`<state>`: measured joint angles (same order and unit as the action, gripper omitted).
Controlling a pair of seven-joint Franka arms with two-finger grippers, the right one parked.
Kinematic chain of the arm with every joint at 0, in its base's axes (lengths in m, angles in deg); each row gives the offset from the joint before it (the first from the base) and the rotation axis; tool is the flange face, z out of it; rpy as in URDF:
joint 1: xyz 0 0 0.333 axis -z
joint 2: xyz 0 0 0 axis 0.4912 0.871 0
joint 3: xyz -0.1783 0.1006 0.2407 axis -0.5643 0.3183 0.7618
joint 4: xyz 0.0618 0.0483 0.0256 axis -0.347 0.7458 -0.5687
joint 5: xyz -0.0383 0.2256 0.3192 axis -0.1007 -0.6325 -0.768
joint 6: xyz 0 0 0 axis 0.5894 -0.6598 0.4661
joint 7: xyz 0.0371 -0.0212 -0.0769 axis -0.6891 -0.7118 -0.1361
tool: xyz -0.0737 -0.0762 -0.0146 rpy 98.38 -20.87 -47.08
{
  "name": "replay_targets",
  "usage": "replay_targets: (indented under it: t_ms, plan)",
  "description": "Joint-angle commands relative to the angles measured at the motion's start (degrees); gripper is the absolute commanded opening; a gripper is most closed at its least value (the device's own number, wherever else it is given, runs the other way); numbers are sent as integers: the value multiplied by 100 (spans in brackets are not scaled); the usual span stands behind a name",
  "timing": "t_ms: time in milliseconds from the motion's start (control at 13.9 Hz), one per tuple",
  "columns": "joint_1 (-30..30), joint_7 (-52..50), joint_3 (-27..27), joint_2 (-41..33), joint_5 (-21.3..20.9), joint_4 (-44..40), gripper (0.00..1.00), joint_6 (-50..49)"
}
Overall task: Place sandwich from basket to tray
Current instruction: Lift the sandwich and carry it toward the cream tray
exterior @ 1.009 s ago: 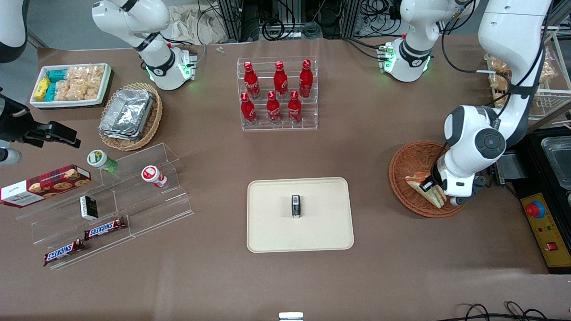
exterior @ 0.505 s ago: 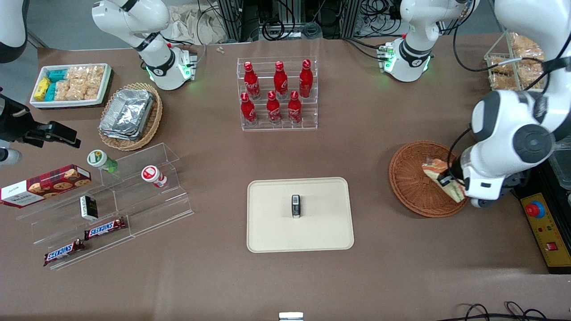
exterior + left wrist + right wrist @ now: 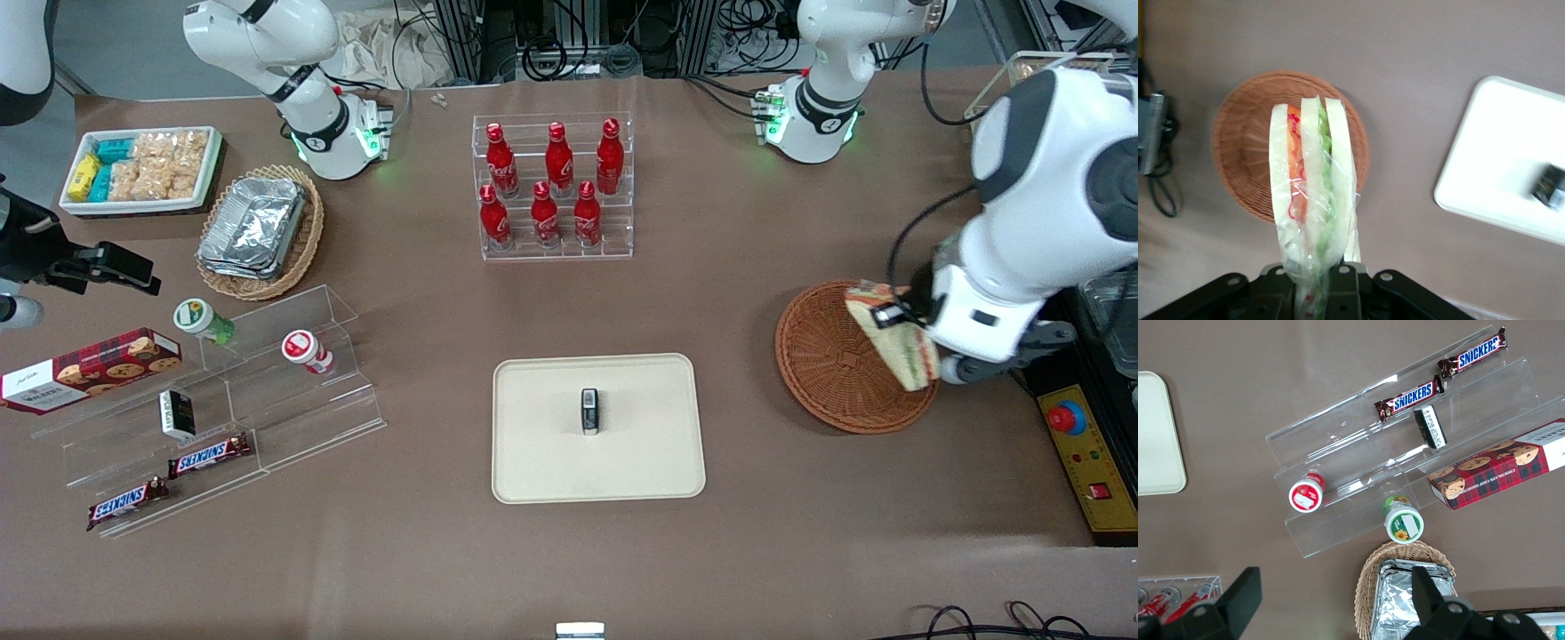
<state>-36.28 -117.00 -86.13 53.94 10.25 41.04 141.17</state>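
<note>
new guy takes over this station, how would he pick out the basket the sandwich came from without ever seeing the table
Start at the working arm's end of the brown table. The basket lies there, nearer that end than the cream tray, right under the gripper holding the wrapped sandwich. It is round, reddish-brown and empty, unlike the paler oval basket, which holds foil trays at the parked arm's end.

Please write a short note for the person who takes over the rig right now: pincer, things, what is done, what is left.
Pincer: shut on the sandwich, held above the basket.
Basket: nothing else in it.
Tray: holds one small dark object near its middle.
Done: sandwich grasped and raised out of the basket.
Left: carry it to the tray, set it on a bare part, release.
</note>
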Motion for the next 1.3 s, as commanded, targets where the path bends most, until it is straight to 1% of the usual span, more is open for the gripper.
replay_targets:
  t_ms: [0,72,288,360,432,649,793,1009,1081,1153,1225]
  plan:
    - [9,95,-571,558,-5,-264,0,3]
    - [43,17,-800,821,-40,-255,0,309]
    - [491,-28,-864,1726,-110,-263,0,1407]
    - [736,-46,-838,1981,-311,-255,0,1811]
    - [877,-133,-820,2280,-608,-263,0,2154]
    - [1063,-747,-820,3010,-1426,-264,0,2928]
    - [1125,-854,-794,3336,-1735,-281,0,3307]
    - [1151,-846,-793,3478,-1850,-299,0,3335]
    - [1160,-854,-793,3504,-1868,-299,9,3335]
    - [1160,-846,-793,3548,-1868,-299,25,3326]
    - [1160,-854,-793,3557,-1868,-299,46,3326]
